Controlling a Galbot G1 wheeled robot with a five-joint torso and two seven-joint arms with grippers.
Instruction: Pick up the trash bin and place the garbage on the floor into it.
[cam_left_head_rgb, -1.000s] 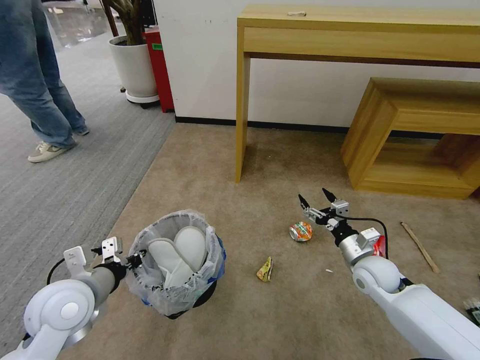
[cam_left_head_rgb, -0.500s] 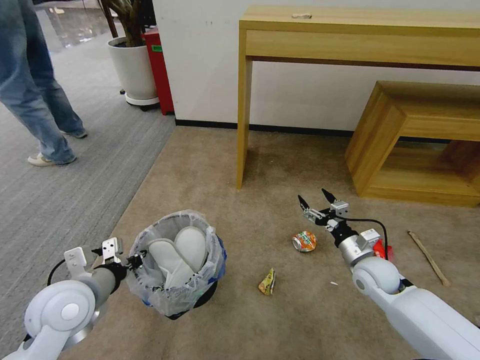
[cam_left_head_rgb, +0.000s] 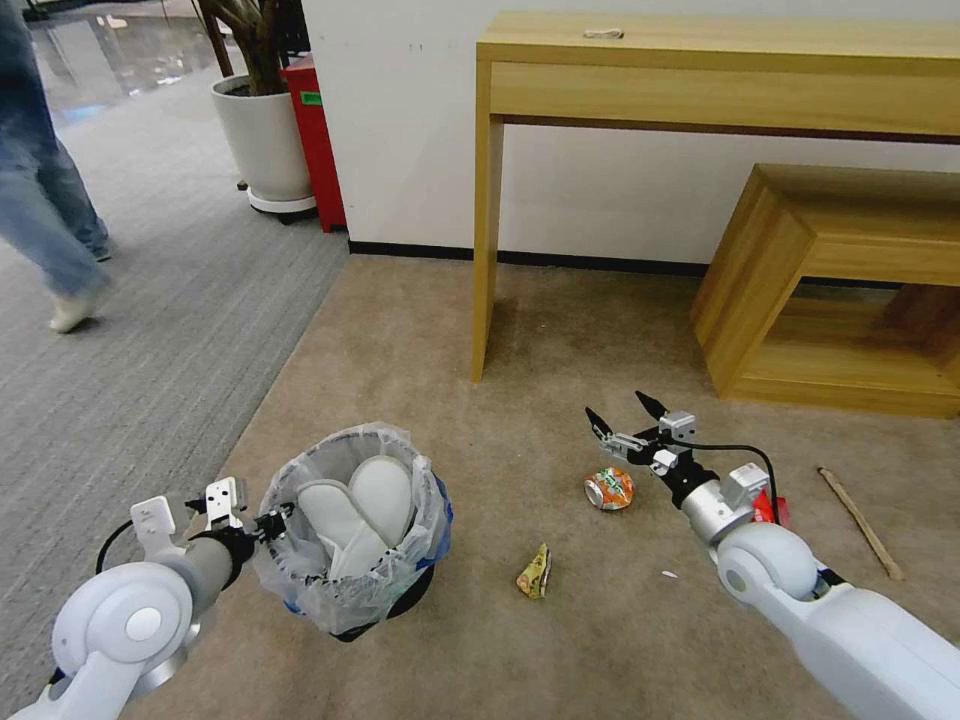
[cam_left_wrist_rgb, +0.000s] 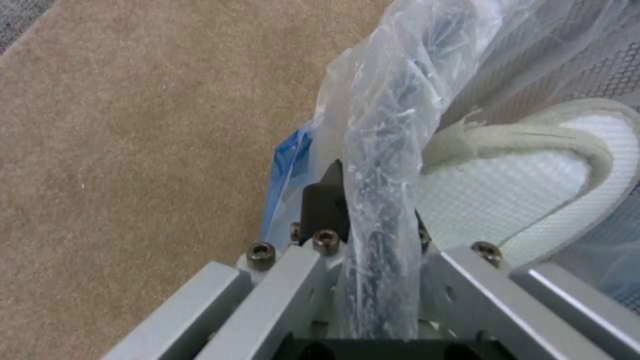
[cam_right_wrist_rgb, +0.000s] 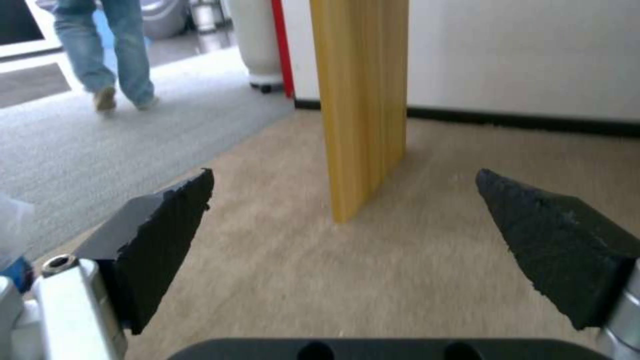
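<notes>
The trash bin, black with a crinkly plastic liner, sits low at the left over the beige floor, with two white slippers inside. My left gripper is shut on its near rim; in the left wrist view the gripper pinches the bag-covered rim beside a slipper. My right gripper hangs open just above and beyond a crushed can. A yellow wrapper, a red wrapper half hidden by my wrist, and a wooden stick lie on the floor. The right wrist view shows the right gripper wide open, holding nothing.
A wooden table's leg stands behind the can, and a low wooden bench is at the right. A potted plant and a red box stand by the wall. Grey striped carpet lies left, where a person walks.
The view has shifted a little. My right gripper has moved slightly, staying level. The person at the left has walked farther away. The left gripper still holds the bin rim.
</notes>
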